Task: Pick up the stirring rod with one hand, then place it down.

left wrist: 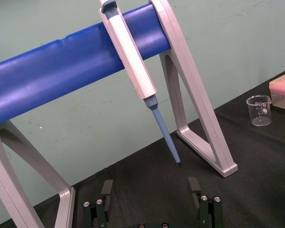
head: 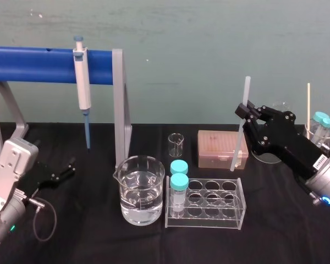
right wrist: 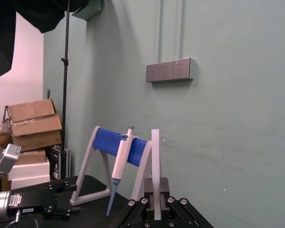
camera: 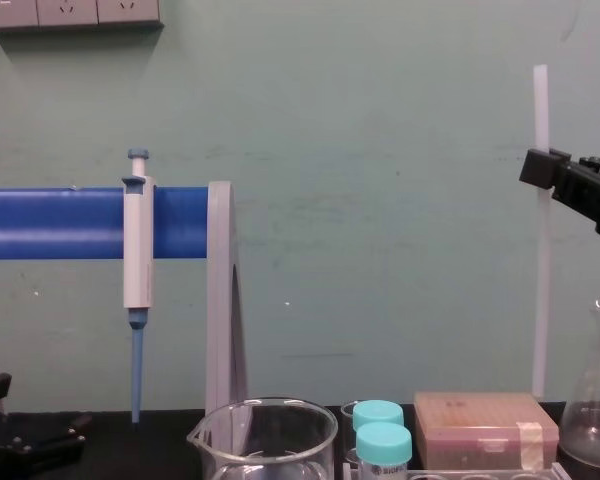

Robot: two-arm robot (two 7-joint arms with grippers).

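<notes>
The stirring rod (head: pixel 242 129) is a thin translucent-white stick standing almost upright at the right of the table. My right gripper (head: pixel 244 110) is shut on it, about a third of the way down from its top. In the chest view the rod (camera: pixel 542 260) rises past the black fingers (camera: pixel 546 168), and its lower end reaches down by the tip box. The right wrist view shows the rod (right wrist: pixel 155 161) clamped between the fingers (right wrist: pixel 162 190). My left gripper (head: pixel 62 171) rests low at the left with its fingers (left wrist: pixel 107 189) apart and nothing between them.
A white-and-blue pipette (head: pixel 82 82) hangs on the blue-barred stand (head: pixel 38 64). At mid-table are a water-filled beaker (head: pixel 140 190), a clear tube rack (head: pixel 209 202) with two teal-capped vials, a small beaker (head: pixel 176 146) and a tan tip box (head: pixel 220 147). Glassware (head: pixel 322 126) crowds the far right.
</notes>
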